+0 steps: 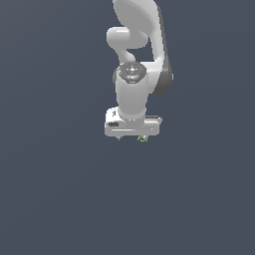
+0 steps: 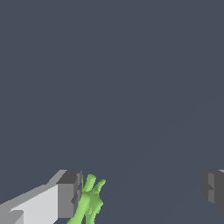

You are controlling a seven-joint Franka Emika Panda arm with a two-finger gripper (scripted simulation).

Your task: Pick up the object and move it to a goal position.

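The white Panda arm point(image 1: 137, 55) hung straight down over the plain grey floor point(image 1: 60, 199), wrist vertical, apparently to bring the fingers down on either side of its target. The gripper point(image 1: 131, 137) stood released, its two fingers point(image 2: 70, 194) well apart. The lime-green spiky object point(image 2: 89, 199) lay just beside one finger, perhaps touching it, off-centre in the gap, so closing would likely push it sideways first.

Legible text, labels, brands, numbers, signs: none. No readable marking on any surface in the exterior view; likewise none in the wrist view.
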